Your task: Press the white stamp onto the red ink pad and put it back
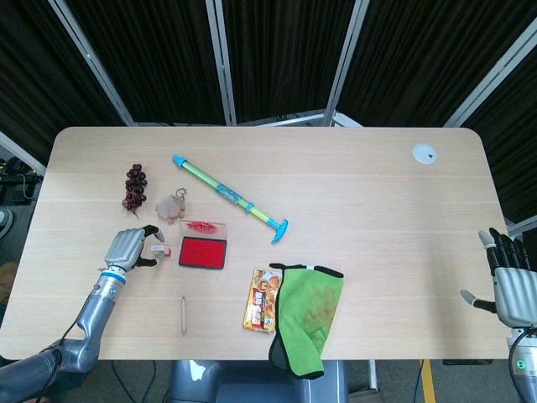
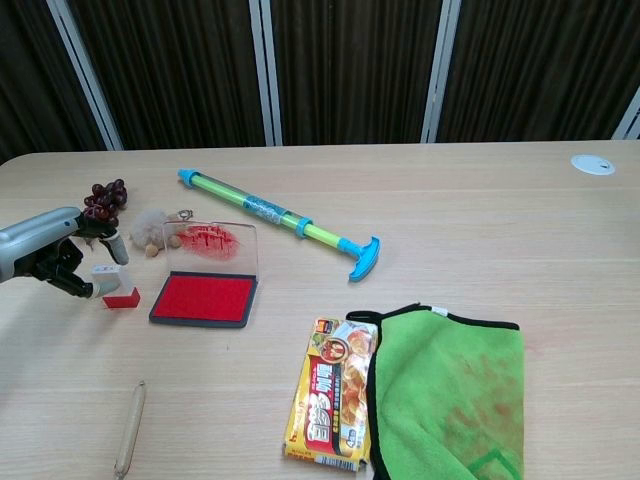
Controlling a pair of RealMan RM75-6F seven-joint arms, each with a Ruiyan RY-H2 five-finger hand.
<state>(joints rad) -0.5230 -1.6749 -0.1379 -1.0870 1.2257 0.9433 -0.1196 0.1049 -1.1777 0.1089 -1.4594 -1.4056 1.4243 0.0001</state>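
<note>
The white stamp (image 1: 157,248) (image 2: 108,283) stands on the table on its red base, just left of the red ink pad (image 1: 202,253) (image 2: 203,298). The pad's clear lid (image 2: 212,243) is tipped up behind it, smeared with red. My left hand (image 1: 127,248) (image 2: 45,260) lies on the table immediately left of the stamp. Its fingers (image 1: 152,228) are spread on either side of the stamp's white top, not clamped on it. My right hand (image 1: 508,281) hangs open with fingers spread above the table's right edge, seen only in the head view.
Dark grapes (image 1: 134,187) and a small furry keychain toy (image 1: 171,206) lie behind the stamp. A green-and-blue pump tube (image 1: 229,198) runs diagonally across the middle. A snack packet (image 2: 328,393), a green cloth (image 2: 450,395) and a wooden stick (image 2: 130,427) sit near the front edge.
</note>
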